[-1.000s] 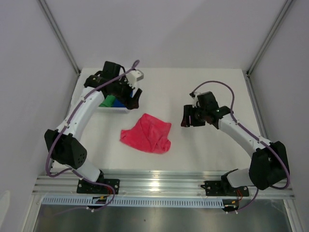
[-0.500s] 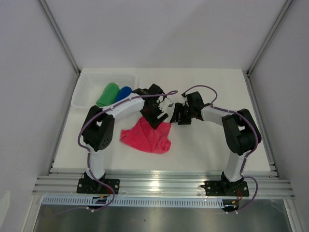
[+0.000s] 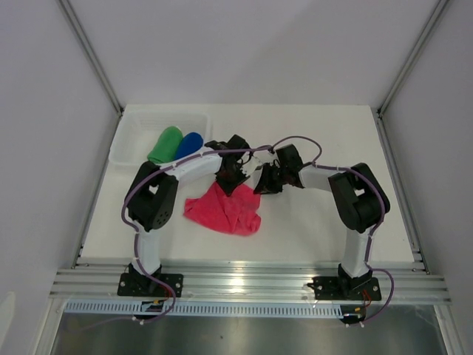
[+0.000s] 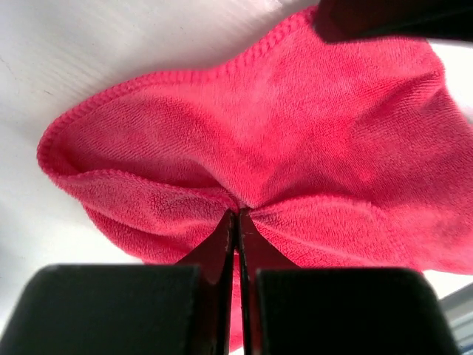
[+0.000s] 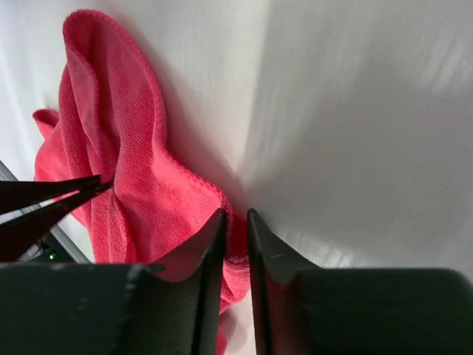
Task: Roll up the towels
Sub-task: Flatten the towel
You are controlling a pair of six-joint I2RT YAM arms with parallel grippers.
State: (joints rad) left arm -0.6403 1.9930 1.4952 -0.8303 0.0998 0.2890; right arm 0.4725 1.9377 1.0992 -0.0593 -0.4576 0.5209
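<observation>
Pink-red towel (image 4: 310, 133) lies crumpled. The left gripper (image 4: 238, 218) pinches a fold at its tips, and the right gripper (image 5: 235, 222) stands narrow around the hem, its grip uncertain. The step looks like spreading; next, both would likely pull apart to flatten it.

- pink-red towel (image 4: 295, 140): soft cloth with a short fuzzy nap and a stitched hem, matt.
- green towel (image 3: 164, 145) and blue towel (image 3: 190, 144): matt cloth.
- basket (image 3: 123, 142): whitish plastic, smooth.
- table (image 3: 318, 218): white, smooth, faint sheen.
- left gripper (image 4: 238, 216) and right gripper (image 5: 235, 217): matt black plastic fingers.
- rail (image 3: 244, 278) at the near edge: bare metal, brushed, shiny.
</observation>
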